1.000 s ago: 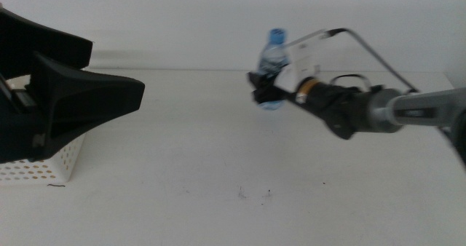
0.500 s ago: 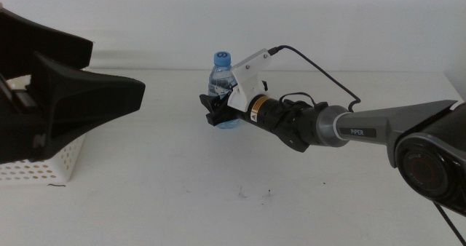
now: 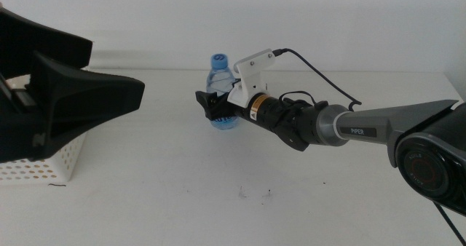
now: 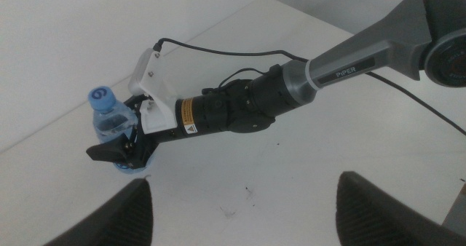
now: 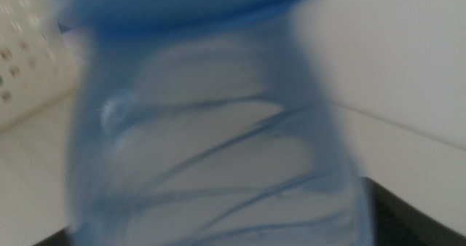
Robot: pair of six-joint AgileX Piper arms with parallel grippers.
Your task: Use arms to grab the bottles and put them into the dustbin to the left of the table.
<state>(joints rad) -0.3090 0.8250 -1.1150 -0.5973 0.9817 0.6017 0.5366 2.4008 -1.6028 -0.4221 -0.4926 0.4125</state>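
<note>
Overhead, the right arm (image 3: 364,126) is seen reaching in from the right side across the white table (image 3: 218,209), and its gripper (image 3: 213,108) is opening around the lower body of the clear water bottle (image 3: 222,82), which stands upright with its blue cap (image 3: 219,58) on top, near the far edge of the table and roughly at its middle. A white camera housing (image 3: 247,75) with a black cable is mounted just behind the gripper. At the left edge a corner of the white perforated dustbin (image 3: 44,169) is visible, mostly covered by the large dark shape of the left gripper (image 3: 65,100), which is parked well apart from the bottle. A few dark specks (image 3: 255,195) are noted on the tabletop. From the left wrist, the left gripper's two dark jaws are seen spread wide with nothing between them; beyond them the right arm (image 4: 328,71) lies across the table, with the bottle (image 4: 113,126) low between the right gripper's opening fingers. From the right wrist, the frame is almost filled by the blurred, ribbed body of the bottle (image 5: 211,159), pressed close to the lens; part of the dustbin wall (image 5: 25,57) is visible behind it.
</note>
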